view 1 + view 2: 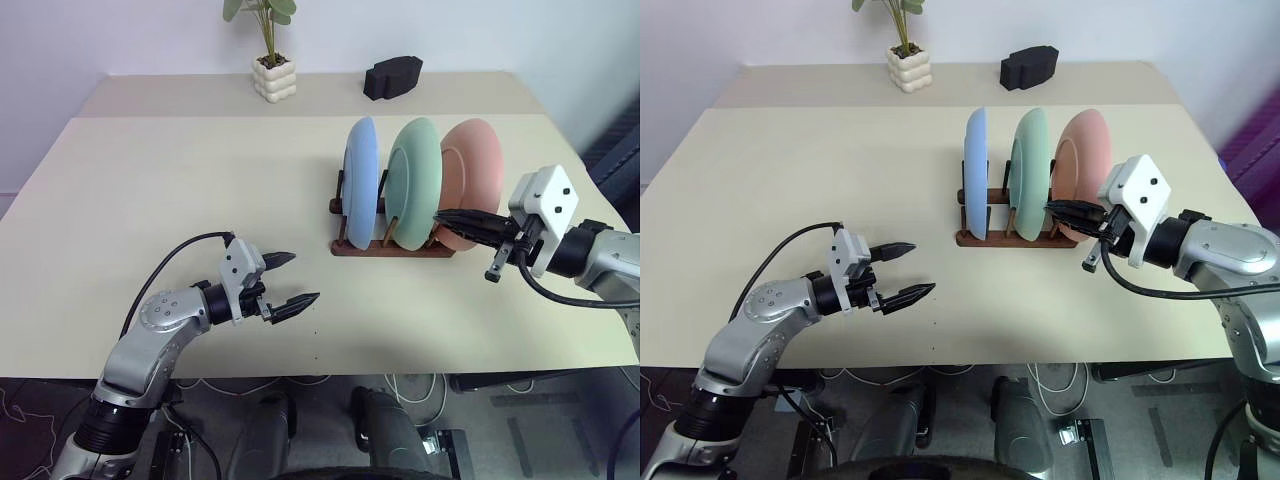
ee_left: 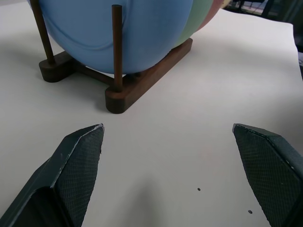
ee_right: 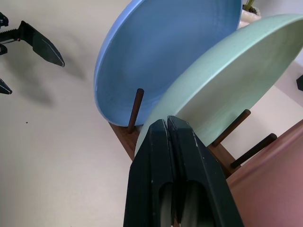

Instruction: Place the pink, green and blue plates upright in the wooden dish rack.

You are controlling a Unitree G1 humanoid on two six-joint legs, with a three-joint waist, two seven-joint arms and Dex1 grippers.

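Nearest the front edge of the broad cream-coloured rectangular table (image 1: 150,190), at about seven o'clock, the left gripper (image 1: 288,281) is hovering low over bare tabletop with its two black fingers spread wide and nothing between them; open surface is lying all around it, stretching off toward nine and eleven o'clock. In the left wrist view its textured fingertips (image 2: 80,156) are framing empty table just short of the rack's near rail. Toward three o'clock the right gripper (image 1: 1052,209) is hanging above the table with its black fingers pressed shut on nothing, tip pointing at the near rims of the plates, just beside the pink and green ones; whether it is touching them cannot be told. At centre-right the small dark reddish-brown wooden dish rack (image 1: 395,247) is sitting well in from the table's right edge, holding all three round matte plates upright between its pegs: the light blue plate (image 1: 361,175) on the left, the pale mint green plate (image 1: 417,180) in the middle, the salmon pink plate (image 1: 473,170) on the right. Farther back, near twelve o'clock by the far edge, a leafy green plant in a bumpy white pot (image 1: 273,76) and a black angular block (image 1: 392,76) are standing well apart from the rack.
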